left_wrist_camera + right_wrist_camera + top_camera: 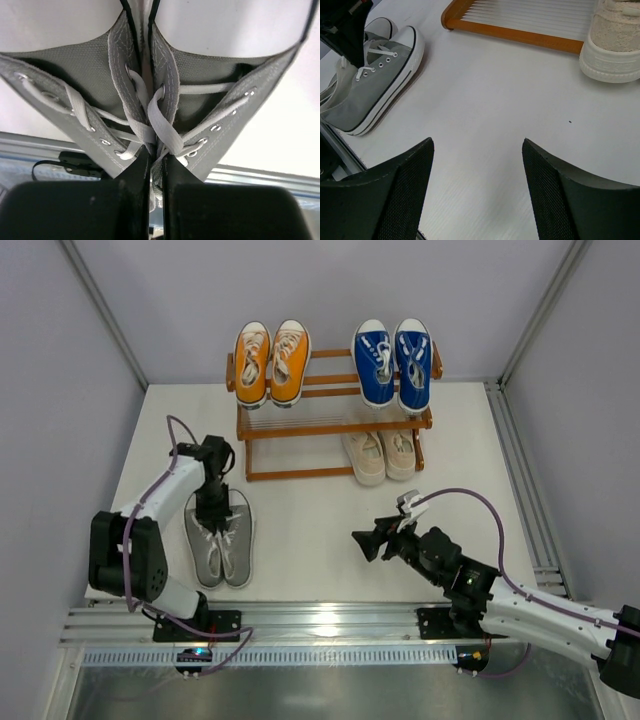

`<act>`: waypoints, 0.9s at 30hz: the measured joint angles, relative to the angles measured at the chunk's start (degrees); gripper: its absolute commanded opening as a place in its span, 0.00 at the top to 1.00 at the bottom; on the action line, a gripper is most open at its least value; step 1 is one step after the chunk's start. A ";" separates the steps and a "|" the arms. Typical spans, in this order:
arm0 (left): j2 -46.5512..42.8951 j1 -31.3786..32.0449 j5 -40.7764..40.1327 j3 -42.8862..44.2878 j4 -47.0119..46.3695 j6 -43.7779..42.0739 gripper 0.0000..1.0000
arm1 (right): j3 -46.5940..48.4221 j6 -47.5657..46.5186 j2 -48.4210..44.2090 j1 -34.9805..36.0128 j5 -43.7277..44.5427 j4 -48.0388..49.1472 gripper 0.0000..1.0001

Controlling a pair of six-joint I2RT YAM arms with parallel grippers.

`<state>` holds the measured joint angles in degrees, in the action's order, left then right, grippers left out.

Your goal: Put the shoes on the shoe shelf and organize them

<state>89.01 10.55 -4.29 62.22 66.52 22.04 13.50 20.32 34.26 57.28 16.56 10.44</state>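
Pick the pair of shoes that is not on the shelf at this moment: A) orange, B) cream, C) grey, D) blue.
C: the grey pair lies on the table in front of the shelf, while the orange pair and blue pair sit on the top tier and the cream pair on the lower one.

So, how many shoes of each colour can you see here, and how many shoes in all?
orange canvas sneakers with white laces: 2
blue canvas sneakers with white toe caps: 2
cream lace-up sneakers: 2
grey canvas sneakers with white soles: 2
Total: 8 shoes
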 measured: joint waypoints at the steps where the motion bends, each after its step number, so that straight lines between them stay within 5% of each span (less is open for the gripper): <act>1: -1.81 0.63 0.92 -0.02 0.07 0.17 1.00 | 0.02 0.00 0.00 -0.02 -0.02 -0.39 0.27; 9: -20.06 7.80 7.45 0.02 1.60 4.33 1.00 | 2.10 0.02 -0.02 0.00 1.92 -5.20 0.27; 13: -23.32 16.22 8.26 -1.22 -0.55 9.46 1.00 | 4.83 -0.09 -0.61 0.00 5.11 -8.83 0.27; 19: -16.85 26.21 9.09 -3.54 -9.53 16.74 1.00 | 8.52 -0.37 -3.78 0.00 10.29 -14.32 0.27; 27: -2.86 28.44 5.81 -1.62 -23.41 20.00 1.00 | 11.26 -0.44 -8.59 0.00 15.19 -20.85 0.27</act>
<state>86.15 38.98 1.52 60.60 43.11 42.04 24.75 19.88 25.67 57.28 31.75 -10.41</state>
